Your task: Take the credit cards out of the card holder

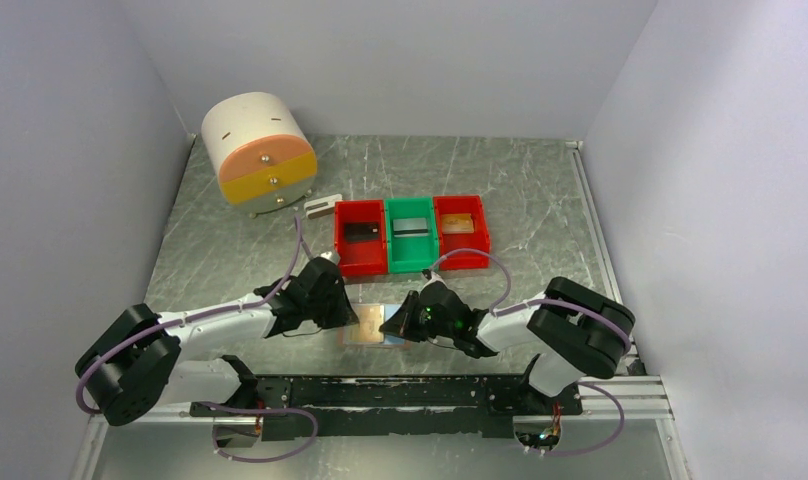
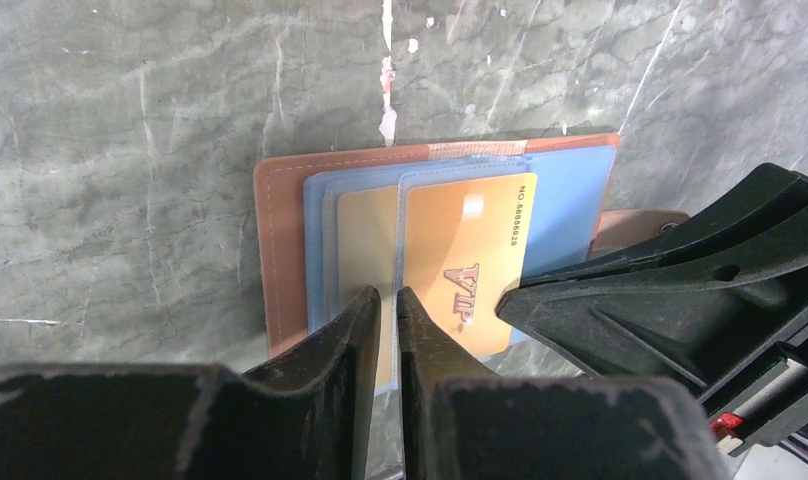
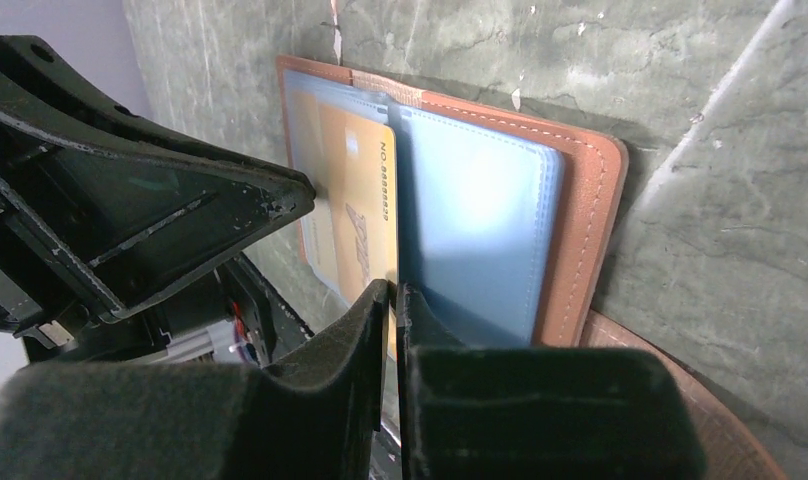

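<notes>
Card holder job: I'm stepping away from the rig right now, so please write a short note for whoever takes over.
Left gripper: fingers shut at an edge of the card holder, over its clear pockets; card or pocket, cannot tell.
Right gripper: fingers shut at the pockets' edge by the yellow-orange card; same doubt.
The holder lies open on the table between the two grippers.
Done: black card in the left red bin, grey-white card in the green bin, gold-brown card in the right red bin.
Left to do: the yellow-orange card sits in its pocket; pull it out.
</notes>
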Robot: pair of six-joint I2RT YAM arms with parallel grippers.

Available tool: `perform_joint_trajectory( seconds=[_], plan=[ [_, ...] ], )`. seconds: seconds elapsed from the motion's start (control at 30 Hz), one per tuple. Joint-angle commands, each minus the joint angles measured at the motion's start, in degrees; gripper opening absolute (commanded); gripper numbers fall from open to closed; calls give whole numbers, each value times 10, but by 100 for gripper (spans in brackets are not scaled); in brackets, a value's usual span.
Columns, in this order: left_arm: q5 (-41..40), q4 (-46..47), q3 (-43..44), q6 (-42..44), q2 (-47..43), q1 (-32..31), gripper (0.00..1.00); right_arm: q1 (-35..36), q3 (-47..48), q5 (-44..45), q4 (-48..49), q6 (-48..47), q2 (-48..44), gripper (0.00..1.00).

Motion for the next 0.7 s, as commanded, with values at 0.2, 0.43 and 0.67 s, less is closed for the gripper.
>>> perform_joint_trajectory(
  seconds=[0.2,0.43,0.67],
  plan=[
    [-18,-11,2,13,-58,-11,24,-7,9,-4,0,-7,40,11],
    [30,50,1,26,-55,-13,28,-7,4,22,-32,-4,17,13],
    [14,6,20,23,18,-15,23,-7,0,27,-39,-5,9,13]
  ],
)
